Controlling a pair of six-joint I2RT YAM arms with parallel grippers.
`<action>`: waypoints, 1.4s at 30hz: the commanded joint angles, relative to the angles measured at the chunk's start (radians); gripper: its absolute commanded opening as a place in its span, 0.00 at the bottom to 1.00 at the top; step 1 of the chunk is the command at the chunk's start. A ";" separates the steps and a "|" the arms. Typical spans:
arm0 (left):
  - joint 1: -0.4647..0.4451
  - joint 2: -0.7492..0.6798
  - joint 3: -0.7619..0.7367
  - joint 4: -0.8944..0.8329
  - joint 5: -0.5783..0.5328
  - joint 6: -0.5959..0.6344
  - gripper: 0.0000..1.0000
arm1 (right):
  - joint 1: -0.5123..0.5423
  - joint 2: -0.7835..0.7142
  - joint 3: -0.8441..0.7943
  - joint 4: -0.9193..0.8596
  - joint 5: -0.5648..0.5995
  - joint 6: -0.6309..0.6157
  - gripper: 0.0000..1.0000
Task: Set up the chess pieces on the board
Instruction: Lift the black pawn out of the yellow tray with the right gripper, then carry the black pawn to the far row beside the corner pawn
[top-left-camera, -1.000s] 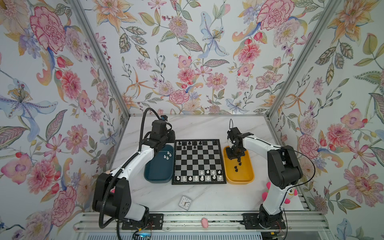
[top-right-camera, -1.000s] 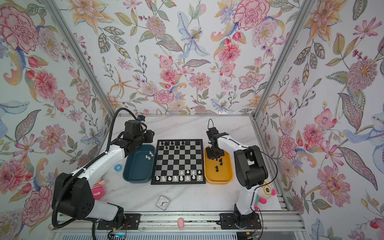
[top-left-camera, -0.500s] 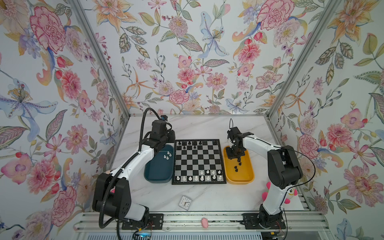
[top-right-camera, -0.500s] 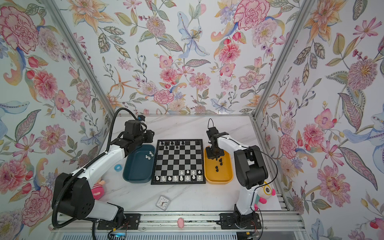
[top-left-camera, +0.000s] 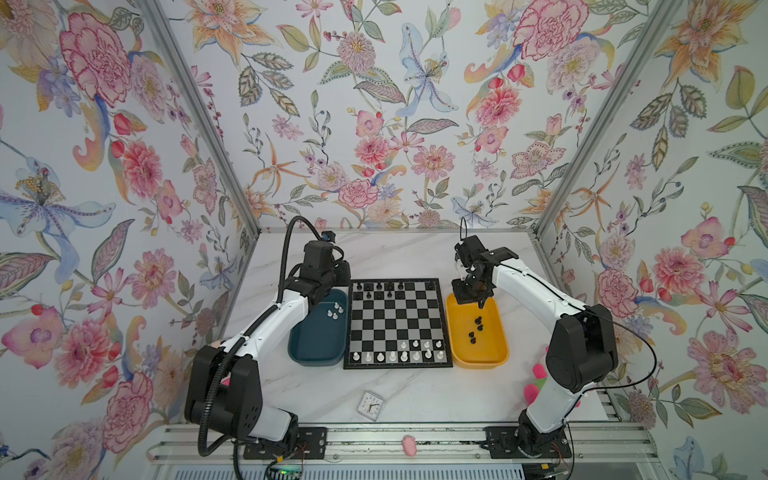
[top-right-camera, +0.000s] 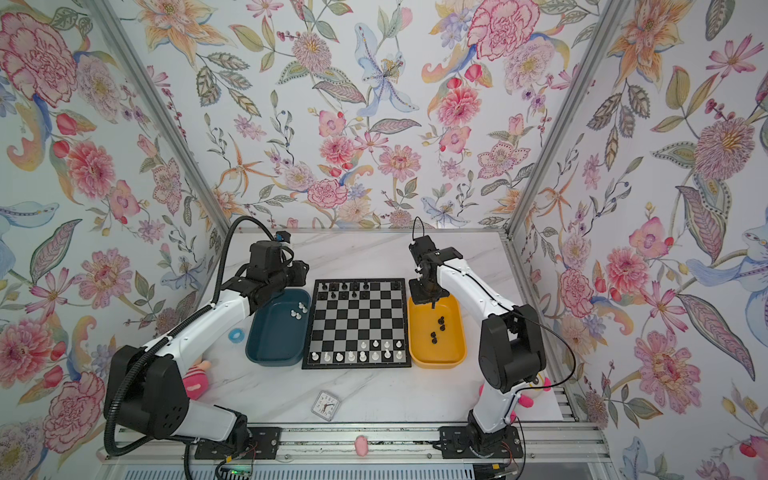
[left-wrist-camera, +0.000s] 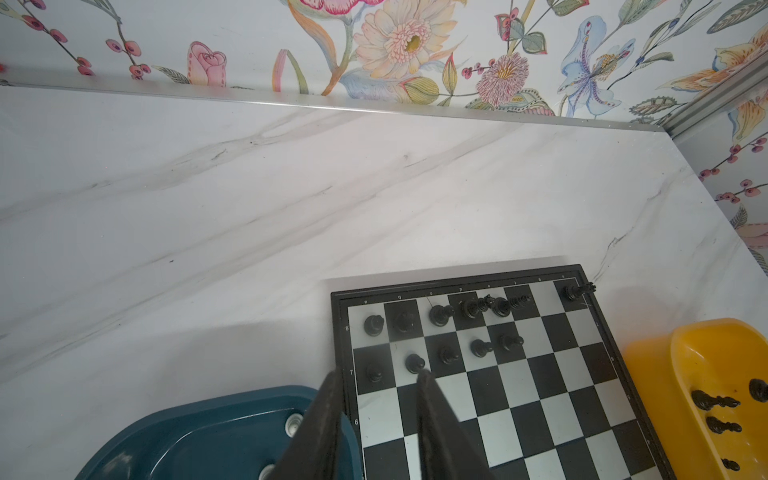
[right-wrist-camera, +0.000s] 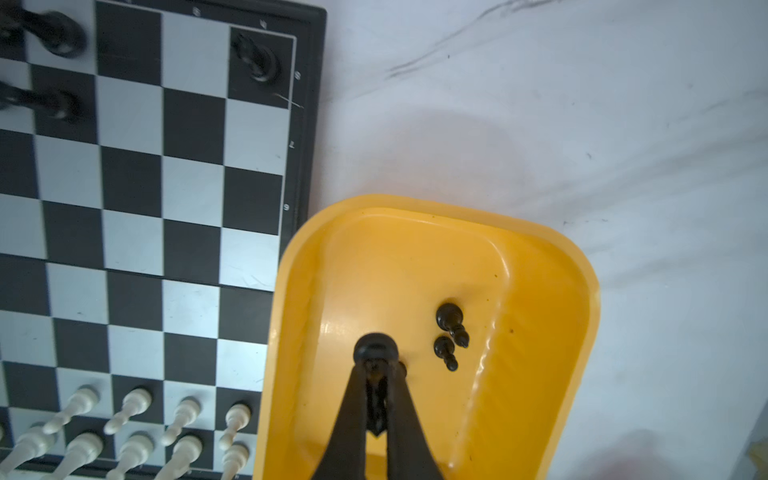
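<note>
In the right wrist view the board (right-wrist-camera: 195, 178) runs off the picture's edge, and two black pieces (right-wrist-camera: 54, 33) at that edge are smeared with blur. The right claw (right-wrist-camera: 376, 374) covers all but the round base of the black piece (right-wrist-camera: 375, 348) it pinches, perhaps a pawn. In the left wrist view the teal tray (left-wrist-camera: 199, 432) and yellow tray (left-wrist-camera: 648, 357) are cut off, and the left claw (left-wrist-camera: 378, 376) partly covers a white piece (left-wrist-camera: 292, 423).
</note>
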 joint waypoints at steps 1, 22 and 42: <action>0.013 -0.005 -0.018 0.021 0.005 0.022 0.33 | 0.039 0.011 0.085 -0.108 0.022 0.003 0.02; 0.027 0.004 -0.028 0.038 0.031 0.033 0.33 | 0.125 0.418 0.517 -0.140 -0.056 0.002 0.01; 0.038 0.028 -0.027 0.041 0.051 0.031 0.33 | 0.080 0.647 0.731 -0.149 -0.114 -0.010 0.02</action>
